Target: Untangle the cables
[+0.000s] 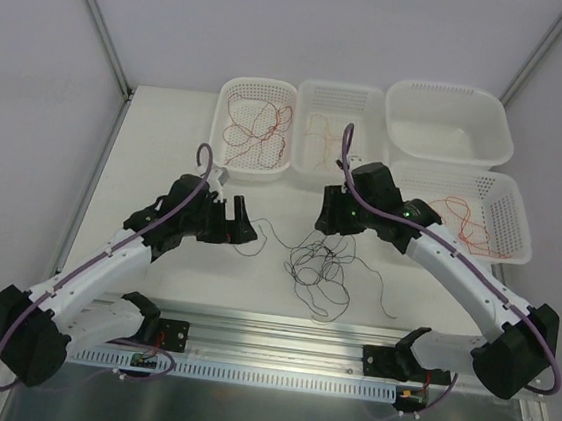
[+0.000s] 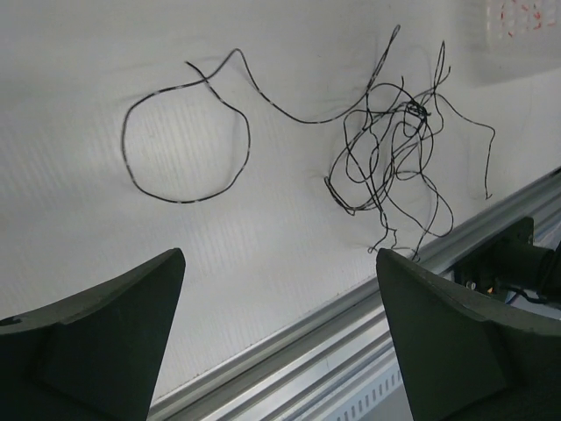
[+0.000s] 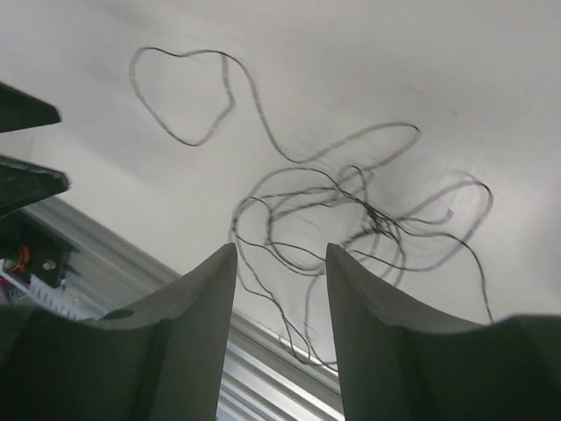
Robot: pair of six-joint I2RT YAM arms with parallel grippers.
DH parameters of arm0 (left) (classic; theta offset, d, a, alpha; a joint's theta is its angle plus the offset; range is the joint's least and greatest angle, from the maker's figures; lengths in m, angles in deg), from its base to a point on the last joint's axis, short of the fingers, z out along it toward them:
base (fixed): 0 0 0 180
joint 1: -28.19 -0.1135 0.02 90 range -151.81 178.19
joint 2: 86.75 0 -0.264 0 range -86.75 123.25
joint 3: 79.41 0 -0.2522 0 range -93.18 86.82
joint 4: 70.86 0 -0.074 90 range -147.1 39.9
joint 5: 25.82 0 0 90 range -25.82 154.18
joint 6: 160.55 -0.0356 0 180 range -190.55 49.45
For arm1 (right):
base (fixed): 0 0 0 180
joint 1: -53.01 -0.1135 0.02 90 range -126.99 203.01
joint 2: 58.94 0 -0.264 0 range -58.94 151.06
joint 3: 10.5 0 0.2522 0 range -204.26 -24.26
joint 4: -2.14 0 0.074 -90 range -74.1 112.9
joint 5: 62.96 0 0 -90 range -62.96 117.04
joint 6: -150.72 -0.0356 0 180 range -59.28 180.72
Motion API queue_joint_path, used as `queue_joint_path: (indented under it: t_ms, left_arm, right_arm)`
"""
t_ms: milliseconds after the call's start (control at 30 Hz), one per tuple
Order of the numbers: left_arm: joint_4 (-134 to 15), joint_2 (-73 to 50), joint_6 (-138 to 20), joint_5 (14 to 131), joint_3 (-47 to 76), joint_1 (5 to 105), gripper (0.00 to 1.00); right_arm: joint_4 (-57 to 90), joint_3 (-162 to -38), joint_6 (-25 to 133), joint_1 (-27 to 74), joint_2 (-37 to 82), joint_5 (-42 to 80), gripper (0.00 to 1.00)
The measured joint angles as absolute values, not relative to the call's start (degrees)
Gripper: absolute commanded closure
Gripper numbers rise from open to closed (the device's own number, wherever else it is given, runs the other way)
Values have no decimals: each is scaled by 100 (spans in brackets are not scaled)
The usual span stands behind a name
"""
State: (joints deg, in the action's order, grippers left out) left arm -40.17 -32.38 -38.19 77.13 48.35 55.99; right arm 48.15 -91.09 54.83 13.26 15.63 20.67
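A tangle of thin black cables lies on the white table between the two arms, with one strand trailing left in a loose loop. The knotted part shows at the upper right of the left wrist view. My left gripper sits just left of the tangle, open wide with nothing between its fingers. My right gripper hovers over the tangle's far edge, open. The clump lies on the table beyond its fingertips, and I see no strand pinched. Thin red and orange cables lie in baskets behind.
Four white baskets stand along the back: left one with red-orange wires, the middle one with an orange wire, a bare one at the back right, and one with a red-orange wire at the right. A metal rail runs along the near edge.
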Motion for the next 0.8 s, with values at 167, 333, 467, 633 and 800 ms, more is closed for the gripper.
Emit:
queue_joint_path:
  t_ms: [167, 333, 467, 633, 800]
  left_arm:
    - [-4087, -2091, -3896, 7575, 3978, 6372, 11]
    - [-4321, -827, -4125, 7444, 3025, 7048, 12]
    - [-4441, 126, -4283, 7407, 2526, 7369, 15]
    - [-4468, 1013, -4342, 7413, 2220, 7478, 20]
    - [-4490, 1470, -4357, 7424, 2063, 7559, 27]
  right_arm:
    - [4701, -8171, 5453, 1820, 1226, 2318, 60]
    - [4364, -7380, 5317, 1943, 1447, 2305, 65]
    - [3988, -7058, 5175, 2047, 1736, 2248, 65]
    - [3418, -6833, 5027, 2200, 1970, 2028, 66]
    - [3038, -6667, 4939, 2305, 2105, 1837, 69]
